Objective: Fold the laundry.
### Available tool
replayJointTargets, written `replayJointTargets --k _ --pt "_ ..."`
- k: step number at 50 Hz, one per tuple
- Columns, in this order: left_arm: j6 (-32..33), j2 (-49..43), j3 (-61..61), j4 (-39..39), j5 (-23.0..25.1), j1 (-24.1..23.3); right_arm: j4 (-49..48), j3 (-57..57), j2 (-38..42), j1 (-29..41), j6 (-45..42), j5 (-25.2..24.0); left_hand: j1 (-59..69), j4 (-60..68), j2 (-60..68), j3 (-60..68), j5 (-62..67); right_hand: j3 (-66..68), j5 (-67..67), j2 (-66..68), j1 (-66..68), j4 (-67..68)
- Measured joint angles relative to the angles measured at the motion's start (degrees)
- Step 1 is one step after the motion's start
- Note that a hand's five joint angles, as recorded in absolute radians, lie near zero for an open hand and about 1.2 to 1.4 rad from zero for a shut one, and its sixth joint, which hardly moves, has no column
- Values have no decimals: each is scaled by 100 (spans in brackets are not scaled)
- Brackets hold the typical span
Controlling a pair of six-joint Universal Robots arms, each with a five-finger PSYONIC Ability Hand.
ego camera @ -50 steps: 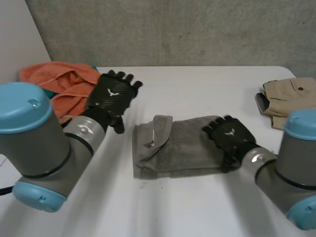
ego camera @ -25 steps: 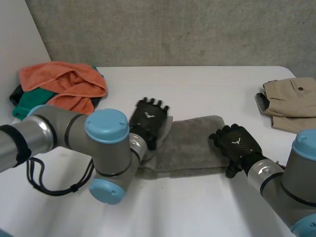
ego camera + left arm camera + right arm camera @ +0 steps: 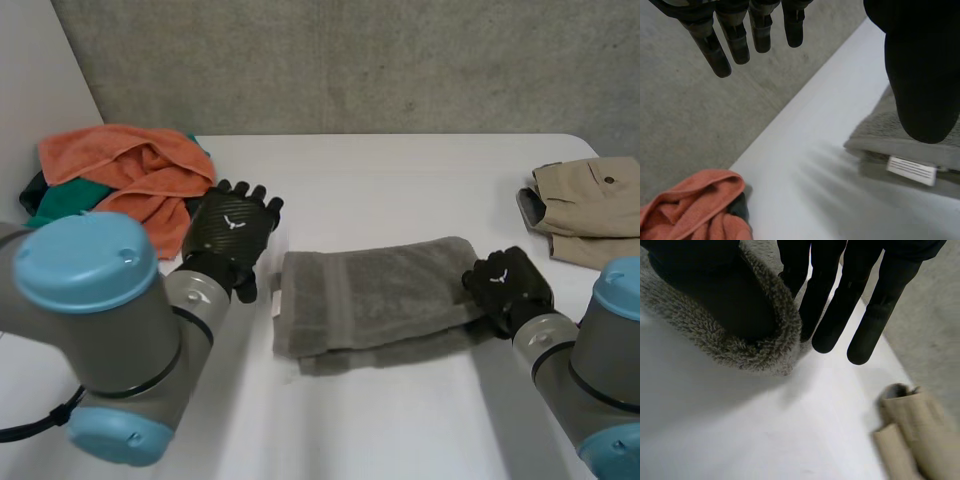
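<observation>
A grey towel [image 3: 375, 295] lies folded in a long strip in the middle of the white table [image 3: 400, 180]. My left hand [image 3: 232, 235] hovers open just off the towel's left end, fingers straight. In the left wrist view its fingers [image 3: 735, 40] point away and the thumb [image 3: 920, 75] hangs over the towel corner [image 3: 875, 137] with a white label [image 3: 912, 170]. My right hand [image 3: 510, 285] is at the towel's right end. In the right wrist view the fluffy towel edge [image 3: 745, 347] sits pinched between the thumb and the fingers [image 3: 832, 300].
An orange cloth [image 3: 130, 175] lies heaped over a green one [image 3: 60, 205] at the back left, also seen as the orange cloth [image 3: 690, 210] in the left wrist view. A folded khaki garment [image 3: 590, 205] sits at the right edge. A grey wall [image 3: 350, 60] rises behind the table.
My left hand came onto the towel's left end, then drew back left; the raised flap there now lies flat. My right hand slid to the right end and closed on the edge.
</observation>
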Motion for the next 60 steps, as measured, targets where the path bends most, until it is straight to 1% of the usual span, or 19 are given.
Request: replayJointTargets --k 4,9,12,17,19,22,24,25,27,30,31,34,36,37,38,41,48,54,60 --pt "-54 313 -167 3 12 27 -53 -174 -104 144 -814 140 0 0 0 0 0 1 11 0 54 2" --pt "-88 536 -245 5 8 161 -263 -546 -173 851 -1540 55 0 0 0 0 0 23 19 0 71 9" --pt "-101 582 -251 6 5 276 -606 -717 -113 1498 -1719 -291 0 0 0 0 0 26 27 6 71 20" --pt "-183 581 -247 6 5 414 -1217 -792 324 2380 -1805 -1283 0 0 0 0 0 26 40 6 71 20" --pt "-227 573 -242 10 5 433 -1335 -802 491 2537 -1815 -1541 0 0 0 0 0 -457 -381 -413 -92 -485" --pt "-345 555 -213 27 4 453 -1455 -815 705 2675 -1773 -1822 0 0 0 0 0 -2916 -2947 -2929 -2605 -2936" --pt "-481 537 -160 50 4 457 -1500 -824 784 2687 -1562 -1882 0 0 0 0 0 -4736 -4723 -4687 -4205 -4798" --pt "-481 537 -160 50 4 457 -1500 -824 784 2687 -1562 -1882 0 0 0 0 0 -4736 -4723 -4687 -4205 -4798" --pt "-625 518 -65 78 0 451 -1489 -819 692 2576 -1076 -1732 0 0 0 0 0 -5520 -5493 -5416 -4903 -5553" --pt "-779 475 91 100 6 428 -1434 -790 452 2382 -350 -1493 0 0 0 0 0 -5565 -5503 -5450 -4912 -5620" --pt "-850 436 178 106 17 410 -1347 -756 214 2211 306 -1306 0 0 0 0 0 -5565 -5503 -5450 -4912 -5622" --pt "-1002 307 383 109 88 334 -1087 -713 -203 1940 1435 -1053 0 0 0 0 0 -5565 -5503 -5450 -4912 -5622" --pt "-1113 186 524 101 173 235 -650 -742 -535 1682 2418 -895 0 0 0 0 0 -5565 -5503 -5451 -4912 -5622" --pt "-1113 186 524 101 173 235 -650 -742 -535 1682 2418 -895 0 0 0 0 0 -5565 -5503 -5451 -4912 -5622" --pt "-1245 37 669 83 277 90 -237 -820 -696 1491 3001 -827 0 0 0 0 0 -5566 -5503 -5451 -4912 -5622" --pt "-1447 -221 869 41 418 -173 498 -1049 -760 1202 3639 -799 0 0 0 0 0 -5566 -5503 -5451 -4912 -5622" --pt "-1726 -876 1136 -234 466 -599 1820 -1881 -34 937 3972 -904 0 0 0 0 0 -5565 -5503 -5451 -4912 -5622" --pt "-1696 -1177 1122 -661 176 -653 2316 -2450 735 952 3899 -1291 0 -1 0 0 0 -5565 -5503 -5451 -4912 -5622" --pt "-1621 -1267 1045 -1152 -73 -618 2436 -2752 1301 978 3752 -1582 0 0 0 0 0 -5565 -5503 -5451 -4912 -5622"
